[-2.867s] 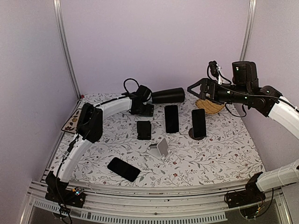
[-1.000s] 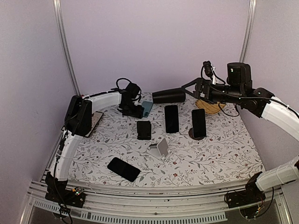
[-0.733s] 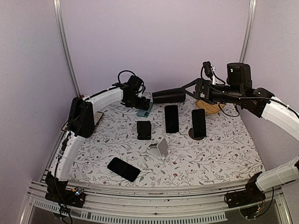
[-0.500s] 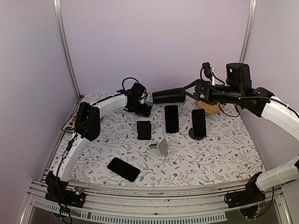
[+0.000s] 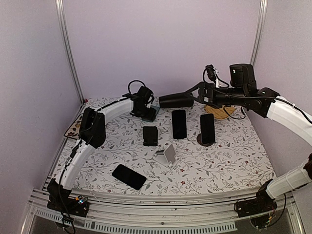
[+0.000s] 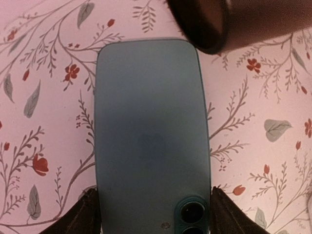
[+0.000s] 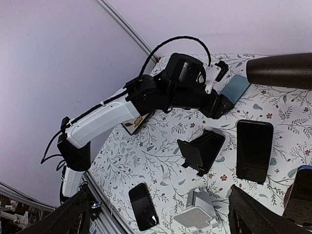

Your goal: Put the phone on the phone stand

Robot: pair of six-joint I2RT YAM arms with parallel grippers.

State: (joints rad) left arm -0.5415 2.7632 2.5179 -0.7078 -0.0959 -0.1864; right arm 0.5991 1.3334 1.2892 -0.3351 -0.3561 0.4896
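Your left end effector (image 6: 155, 217) straddles the teal phone (image 6: 152, 136), flat on the counter (image 5: 219, 161) well beyond the phone stand (image 5: 168, 155); clamped or not, can't tell, and a thin-edge pinch may slip when you lift.

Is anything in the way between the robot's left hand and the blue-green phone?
No, nothing visible is. The left hand is right over the blue-green phone, with fingers at both long sides. The dark cylinder lies by the phone's other end, not between them.
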